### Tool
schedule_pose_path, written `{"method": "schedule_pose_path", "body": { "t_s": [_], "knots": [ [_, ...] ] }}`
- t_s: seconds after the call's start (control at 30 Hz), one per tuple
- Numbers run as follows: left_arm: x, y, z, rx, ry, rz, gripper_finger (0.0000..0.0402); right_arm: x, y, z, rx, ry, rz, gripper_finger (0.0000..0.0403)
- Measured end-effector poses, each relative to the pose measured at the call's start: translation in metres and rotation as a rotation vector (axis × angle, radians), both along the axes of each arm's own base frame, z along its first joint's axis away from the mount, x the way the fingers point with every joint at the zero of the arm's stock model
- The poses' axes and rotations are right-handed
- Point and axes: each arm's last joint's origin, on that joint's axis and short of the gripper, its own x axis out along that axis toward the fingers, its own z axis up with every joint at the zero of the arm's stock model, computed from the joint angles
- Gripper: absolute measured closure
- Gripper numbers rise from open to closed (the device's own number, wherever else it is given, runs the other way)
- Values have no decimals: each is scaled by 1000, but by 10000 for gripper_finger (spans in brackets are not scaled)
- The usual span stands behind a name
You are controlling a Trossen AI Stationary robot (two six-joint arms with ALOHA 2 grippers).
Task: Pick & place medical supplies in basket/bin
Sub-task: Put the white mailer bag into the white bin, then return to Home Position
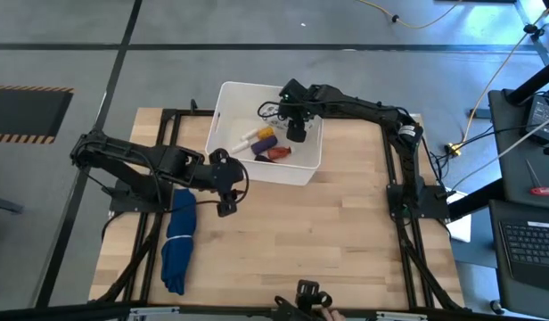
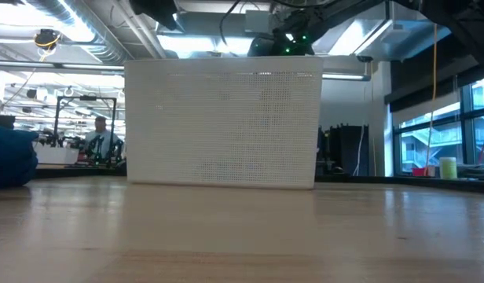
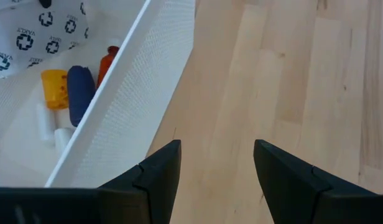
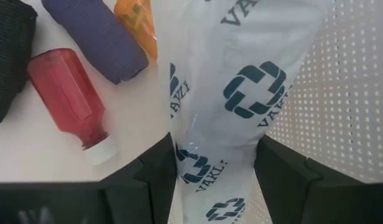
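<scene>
The white bin (image 1: 223,114) stands on the far middle of the table; its perforated wall (image 2: 222,126) stands in the middle of the low view. In it lie a red tube (image 4: 70,99), a purple roll (image 4: 95,37), an orange vial (image 4: 135,25), a black piece (image 4: 8,56) and white rolls (image 3: 48,124). My right gripper (image 1: 297,134) reaches down into the bin, part open around a white packet printed with blue logos (image 4: 241,81). My left gripper (image 1: 225,201) hovers open over bare wood just outside the bin's near left corner (image 3: 129,106), holding nothing. My right gripper (image 4: 216,146) has the white printed packet between its two fingers, at the narrowed end (image 4: 207,158) nearest the wrist. The fingers come from above, pointing down into the bin. The packet widens below them, next to the bin's perforated wall (image 4: 341,93); whether its far end rests on the bin floor I cannot tell.
A long folded blue cloth (image 1: 179,241) lies on the table's left side, near my left arm, and shows at the left edge of the low view (image 2: 10,157). Bare wood (image 1: 328,250) spreads in front of the bin. Black frame rails run along the table's sides.
</scene>
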Motion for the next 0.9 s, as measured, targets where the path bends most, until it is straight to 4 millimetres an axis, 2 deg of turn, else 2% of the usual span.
{"method": "schedule_pose_path", "body": {
  "t_s": [0.1, 0.37, 0.53, 0.63, 0.73, 0.9],
  "knots": [
    [0, 0, 0, 0, 1, -2, 206, 0, 0, 0, 1, -1, -3, 196],
    [0, 0, 0, 3, 0, -6, 206, -1, 1, 0, 11, 0, -19, 108],
    [0, 0, 0, 12, 0, -10, 206, -1, 1, 12, 10, -8, -25, 88],
    [0, 1, 1, 35, -4, 4, 206, 3, -1, 32, -6, -77, -65, 87],
    [-3, 2, 4, 74, -17, 0, 206, 5, -3, 62, -47, -161, -68, 87],
    [-23, 11, 23, 204, -100, 53, 206, -3, 4, 132, -44, -350, -87, 86]
  ]
}}
